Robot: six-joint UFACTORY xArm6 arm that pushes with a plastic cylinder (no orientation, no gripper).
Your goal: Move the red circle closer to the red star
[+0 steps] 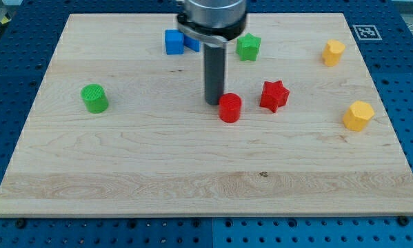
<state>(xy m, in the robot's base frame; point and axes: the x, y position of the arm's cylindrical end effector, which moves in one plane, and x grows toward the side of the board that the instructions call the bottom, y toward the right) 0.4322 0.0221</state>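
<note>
Second blue block [192, 43] mostly hidden behind rod; shape unclear.

We see a pale wood-grain worktop [123, 172] carrying a red circle [229, 108], red star [274, 95], green cylinder [94, 98], green star [247, 47], two blue blocks [173, 41] and two yellow blocks [358, 115]; our rod is dark grey.

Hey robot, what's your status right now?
My tip at red circle's upper left. Red star just right, small gap. Nothing between.
</note>
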